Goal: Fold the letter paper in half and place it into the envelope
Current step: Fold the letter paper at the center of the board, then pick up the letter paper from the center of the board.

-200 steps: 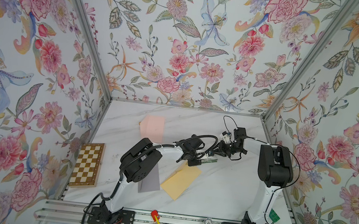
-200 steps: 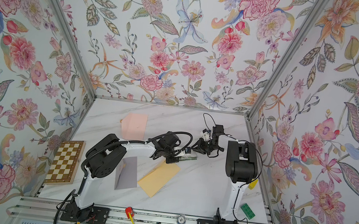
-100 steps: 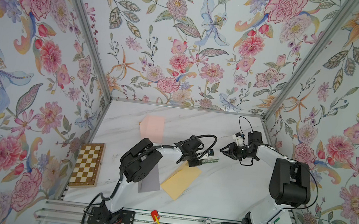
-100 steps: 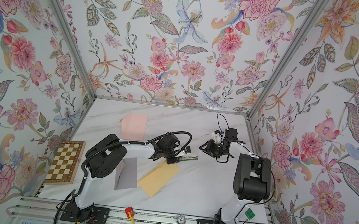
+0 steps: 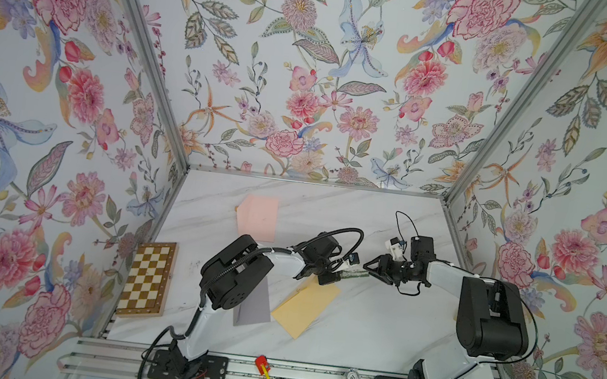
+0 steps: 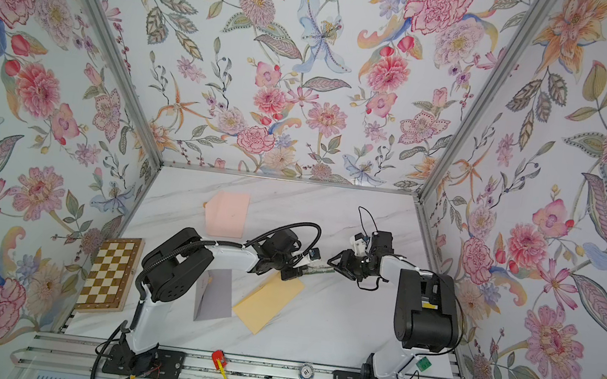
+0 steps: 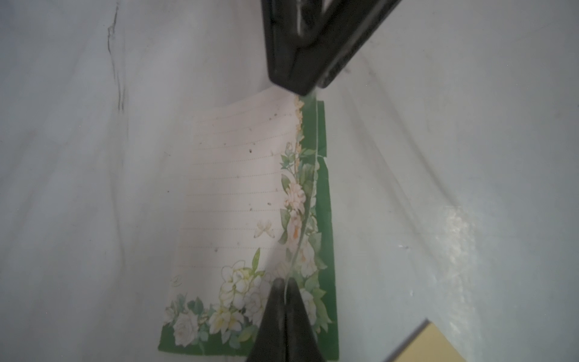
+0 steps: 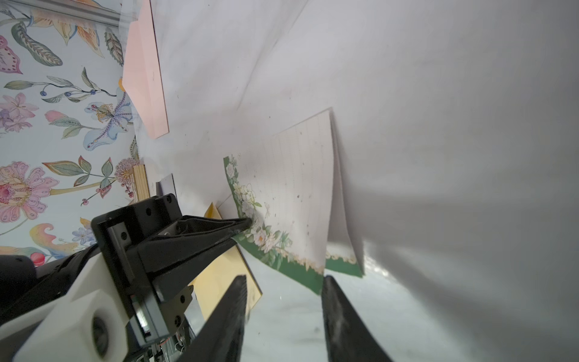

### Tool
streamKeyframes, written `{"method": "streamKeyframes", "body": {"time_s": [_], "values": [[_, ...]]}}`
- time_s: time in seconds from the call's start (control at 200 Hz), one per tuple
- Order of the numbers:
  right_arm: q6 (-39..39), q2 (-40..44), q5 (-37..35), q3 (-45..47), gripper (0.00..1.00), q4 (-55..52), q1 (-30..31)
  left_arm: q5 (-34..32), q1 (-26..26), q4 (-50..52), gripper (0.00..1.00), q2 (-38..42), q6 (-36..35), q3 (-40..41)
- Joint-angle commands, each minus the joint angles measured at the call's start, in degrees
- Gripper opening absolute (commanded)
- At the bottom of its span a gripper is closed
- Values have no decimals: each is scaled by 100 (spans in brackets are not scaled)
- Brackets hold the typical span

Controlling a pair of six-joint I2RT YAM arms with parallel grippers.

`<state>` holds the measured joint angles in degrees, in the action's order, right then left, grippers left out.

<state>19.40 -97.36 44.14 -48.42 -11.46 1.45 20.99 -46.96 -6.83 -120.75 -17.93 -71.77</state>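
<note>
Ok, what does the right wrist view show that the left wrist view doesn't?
Right wrist only: the pink envelope, a strip of grey envelope, the chessboard's edge, and the right hand open, with the green edge of the letter paper near its fingers. Left wrist only: the held layer seen edge-on, above the lined page. Both: the left hand shut on the letter paper, and part of the yellow envelope.

The left gripper (image 7: 285, 282) pinches the flowered letter paper (image 7: 238, 194) at its green border. The right gripper (image 7: 308, 89) sits at the paper's opposite end, and a yellow envelope (image 7: 435, 344) corner lies near the left gripper.
</note>
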Motion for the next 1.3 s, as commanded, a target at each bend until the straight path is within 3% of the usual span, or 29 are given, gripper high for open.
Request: {"method": "streamKeyframes", "body": {"time_s": [0.0,0.29,0.45,0.616,0.866,1.291], "values": [[54,-173,33,-100,42,145,43,27,-74,497,5,-28,61,222],[170,-424,180,-168,42,368,128,17,-60,495,7,-77,77,154],[413,-594,345,-95,37,777,162,50,-60,486,14,-54,83,167],[530,-690,389,-40,18,1070,191,9,-64,450,18,-34,80,198],[490,-655,327,75,0,1233,202,133,-59,316,33,159,56,342],[485,20,-553,1070,0,2966,501,436,236,-237,40,1451,369,1017]]}}
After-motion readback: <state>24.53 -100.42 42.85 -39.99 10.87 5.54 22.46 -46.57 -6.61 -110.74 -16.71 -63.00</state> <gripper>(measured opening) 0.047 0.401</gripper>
